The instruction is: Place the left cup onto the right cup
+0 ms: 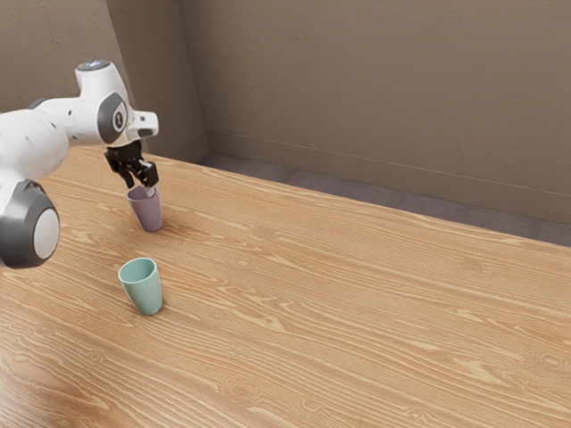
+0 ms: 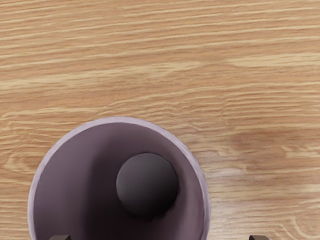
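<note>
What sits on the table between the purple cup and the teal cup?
Nothing: the exterior view shows bare wooden table between the purple cup and the teal cup.

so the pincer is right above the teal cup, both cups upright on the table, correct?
One thing is off: the pincer is above the purple cup, not the teal cup. The exterior view shows this, and the wrist view looks straight down into the purple cup. Both cups stand upright on the table.

Bright, soft even light, faint diffuse shadows
</note>
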### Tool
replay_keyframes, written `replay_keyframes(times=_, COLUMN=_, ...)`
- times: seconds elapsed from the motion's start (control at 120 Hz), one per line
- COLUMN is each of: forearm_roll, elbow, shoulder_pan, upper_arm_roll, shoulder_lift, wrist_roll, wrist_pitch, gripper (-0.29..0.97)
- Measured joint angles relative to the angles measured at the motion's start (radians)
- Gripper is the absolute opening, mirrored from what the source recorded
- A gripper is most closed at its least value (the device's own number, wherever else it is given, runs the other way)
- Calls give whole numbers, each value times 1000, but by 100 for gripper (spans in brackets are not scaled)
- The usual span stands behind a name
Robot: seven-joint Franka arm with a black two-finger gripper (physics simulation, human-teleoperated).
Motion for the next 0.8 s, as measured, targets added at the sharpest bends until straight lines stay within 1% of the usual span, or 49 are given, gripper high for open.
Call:
replay_keyframes(times=0.267, forearm_roll=-1, elbow=1, shoulder_pan=0, upper_arm_roll=-23, shoulder_lift=25, wrist_roll=2, wrist_pitch=19, gripper=43)
replay_keyframes(times=0.8, forearm_roll=-2, elbow=1, shoulder_pan=0, upper_arm_roll=-25, shoulder_lift=60, wrist_roll=5, wrist_pitch=68, gripper=43)
